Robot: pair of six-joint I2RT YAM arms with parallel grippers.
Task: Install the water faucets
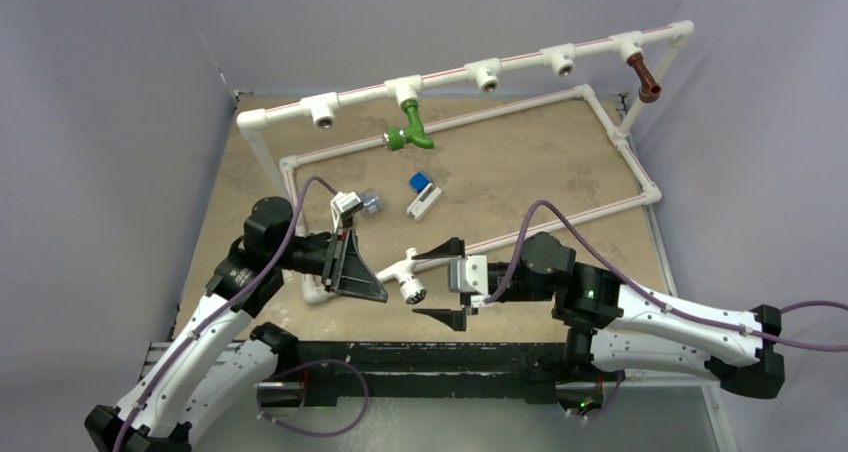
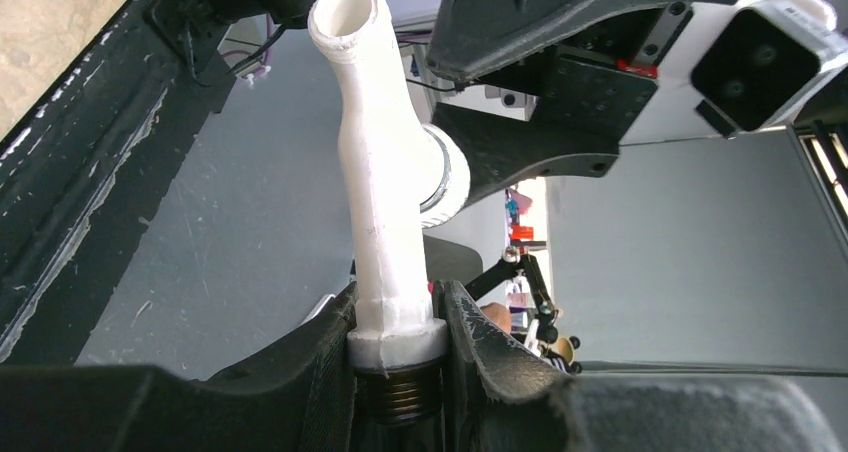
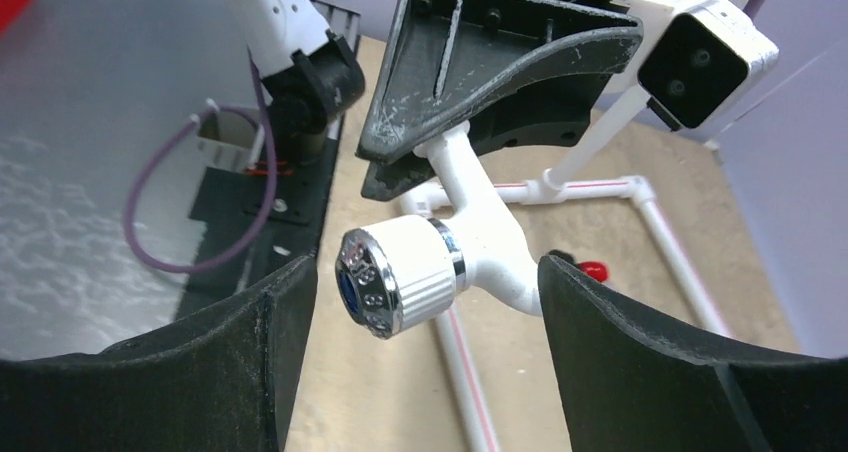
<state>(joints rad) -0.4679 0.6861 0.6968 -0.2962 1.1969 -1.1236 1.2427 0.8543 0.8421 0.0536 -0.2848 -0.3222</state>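
The white faucet [image 1: 405, 275] with a silvery round knob [image 3: 398, 274] is held in the air above the table's near edge. My left gripper [image 1: 362, 277] is shut on its threaded end [image 2: 400, 344], spout pointing away. My right gripper [image 1: 447, 285] is open, its fingers [image 3: 640, 352] on either side of the knob, not touching. The green faucet [image 1: 408, 132] hangs from the second tee from the left on the pipe frame's top rail. The brown faucet [image 1: 645, 79] hangs from the tee at the far right.
The white pipe frame [image 1: 480, 73] stands at the back, with three empty tees on its top rail. Its floor pipes [image 1: 620, 147] ring the middle of the tan table. A small blue-and-white block [image 1: 423, 194] lies inside the ring.
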